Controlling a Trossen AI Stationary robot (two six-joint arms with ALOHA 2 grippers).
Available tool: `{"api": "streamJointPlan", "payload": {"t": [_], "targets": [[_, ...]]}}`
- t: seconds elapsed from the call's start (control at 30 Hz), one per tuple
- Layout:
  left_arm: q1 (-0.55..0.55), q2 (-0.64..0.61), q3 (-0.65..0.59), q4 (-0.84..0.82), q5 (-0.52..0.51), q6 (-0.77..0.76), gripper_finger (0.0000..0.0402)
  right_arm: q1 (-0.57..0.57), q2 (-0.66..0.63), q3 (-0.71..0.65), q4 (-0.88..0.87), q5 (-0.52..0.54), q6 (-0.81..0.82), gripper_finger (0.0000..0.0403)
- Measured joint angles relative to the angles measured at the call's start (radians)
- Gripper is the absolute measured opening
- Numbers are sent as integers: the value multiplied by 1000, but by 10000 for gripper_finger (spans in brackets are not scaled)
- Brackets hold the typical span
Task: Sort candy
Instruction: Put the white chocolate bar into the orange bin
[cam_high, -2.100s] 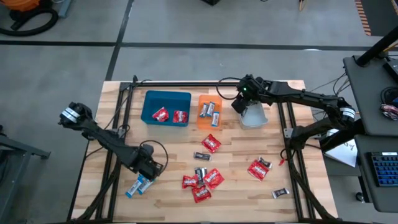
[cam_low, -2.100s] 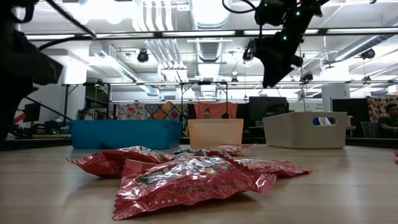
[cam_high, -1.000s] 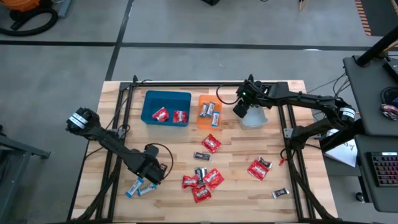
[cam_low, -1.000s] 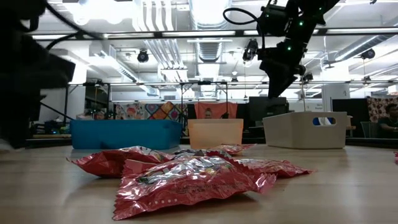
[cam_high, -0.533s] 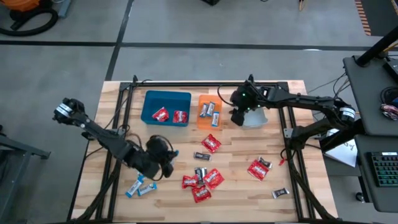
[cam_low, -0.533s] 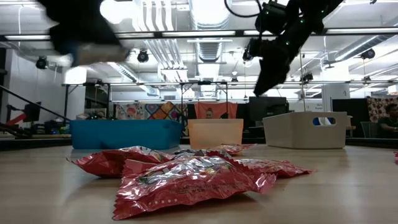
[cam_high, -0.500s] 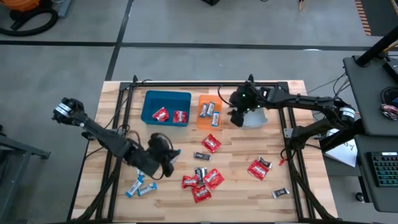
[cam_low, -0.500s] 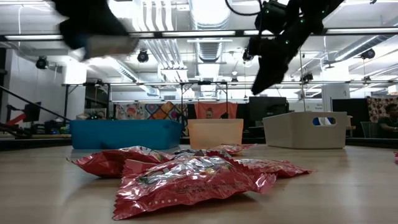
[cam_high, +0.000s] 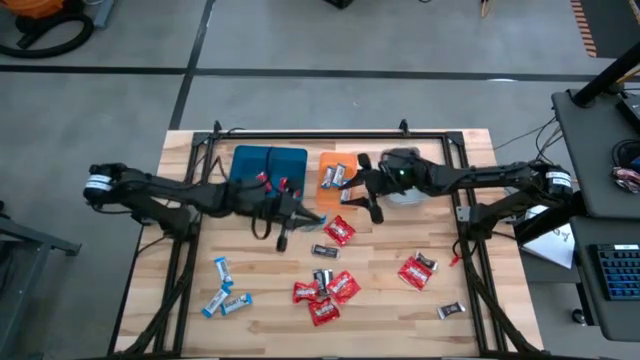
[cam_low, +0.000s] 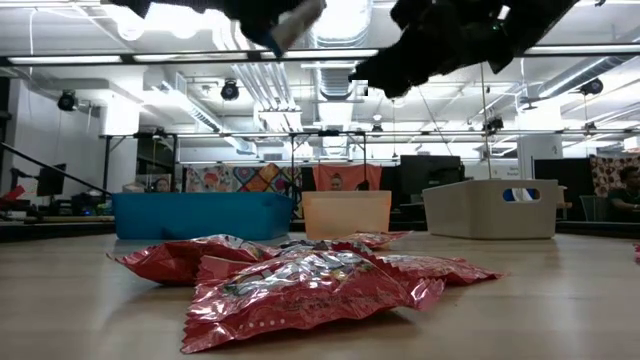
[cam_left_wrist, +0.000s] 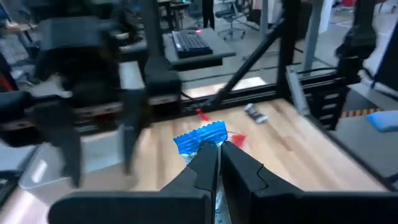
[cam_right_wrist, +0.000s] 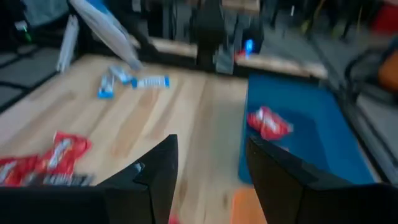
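My left gripper (cam_high: 300, 214) is raised over the table's middle, just near of the blue tray (cam_high: 250, 160). It is shut on a blue-and-white candy (cam_left_wrist: 200, 137). My right gripper (cam_high: 363, 203) is open and empty, near the orange tray's (cam_high: 330, 190) right near corner. It also shows in the right wrist view (cam_right_wrist: 208, 174). Red candies (cam_high: 320, 295), dark candies (cam_high: 325, 250) and three blue-and-white candies (cam_high: 222, 292) lie flat on the wood. Two red candies (cam_high: 270, 180) lie in the blue tray and blue-and-white ones (cam_high: 337, 175) in the orange tray. My left gripper pinches the blue-and-white candy between its two fingers. The wrapper's crimped end (cam_left_wrist: 205, 132) sticks out past the fingertips, so the candy lies along the fingers. The fingers point roughly level toward the table's right side. The candy is lifted clear of the table (cam_low: 300, 14).
The grey tray (cam_high: 412, 195) stands right of the orange tray, partly under my right arm. A black metal frame (cam_high: 300, 132) runs around the table's far, left and right sides. More red and dark candies lie at the near right (cam_high: 415, 270). Both arms meet closely over the table's middle.
My left gripper has risen from the near left, beside the blue-and-white candies, and swung toward the far right to the table's middle, carrying one blue-and-white candy clear of the wood. My right gripper has moved from over the grey tray toward the left and nearer.
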Motion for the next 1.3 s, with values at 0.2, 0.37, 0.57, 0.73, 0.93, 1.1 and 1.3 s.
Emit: {"api": "streamJointPlan", "payload": {"t": [0.2, 0.37, 0.57, 0.73, 0.93, 1.1, 1.3], "targets": [[90, 79, 0, 87, 64, 19, 0, 48, 0, -22, 105, -27, 22, 180], [95, 135, 2, 221, 111, 0, 0, 60, 5, -22, 116, -12, 59, 180], [95, 197, 2, 357, 107, -26, 0, 73, 7, -22, 128, -95, 57, 180], [95, 243, 2, 456, 104, -24, 0, 82, 7, -22, 143, -132, 32, 179], [95, 261, 2, 494, 101, -40, 0, 81, 7, -22, 165, -131, -9, 124], [96, 261, 2, 503, 97, -53, 0, 81, 7, -22, 178, -138, -40, 28], [96, 250, 2, 493, 44, -99, 22, 79, 7, -20, 186, -122, -29, 24]]}}
